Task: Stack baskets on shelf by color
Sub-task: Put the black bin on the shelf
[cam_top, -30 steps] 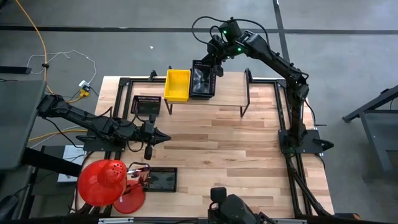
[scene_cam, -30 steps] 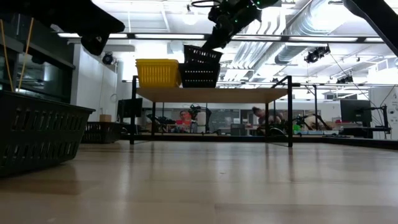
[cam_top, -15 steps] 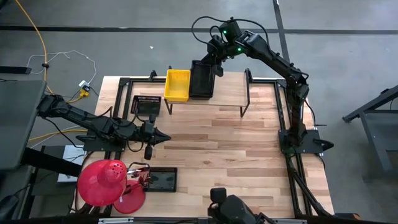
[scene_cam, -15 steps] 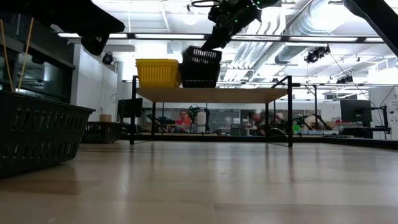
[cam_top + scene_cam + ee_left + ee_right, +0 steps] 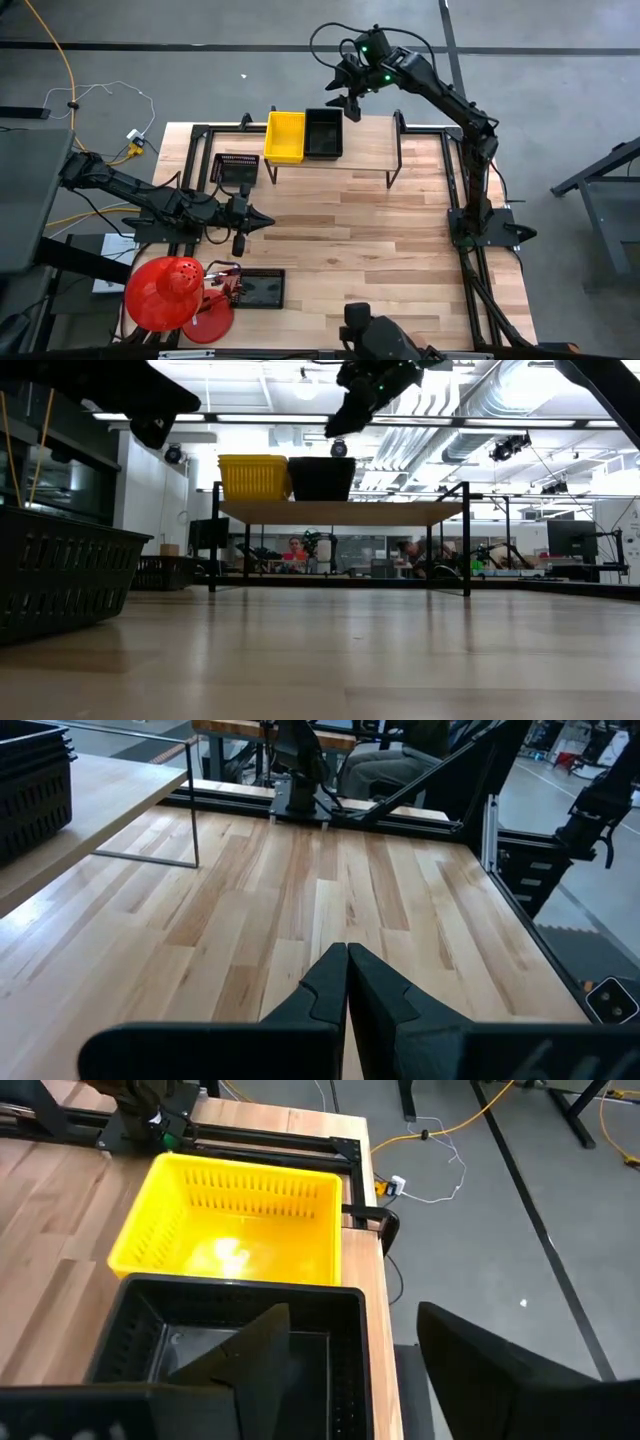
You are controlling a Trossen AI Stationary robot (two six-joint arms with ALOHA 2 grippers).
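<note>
1 yellow basket [image 5: 284,136], 4 black baskets: 2 on shelf [image 5: 324,133], 2 on table [image 5: 235,167] [image 5: 263,288]. 1 shelf [image 5: 365,150], 1 red dome [image 5: 163,293], 2 arms.

I found no readable text, label or number in any view. Nothing on the baskets or the shelf carried legible writing.
</note>
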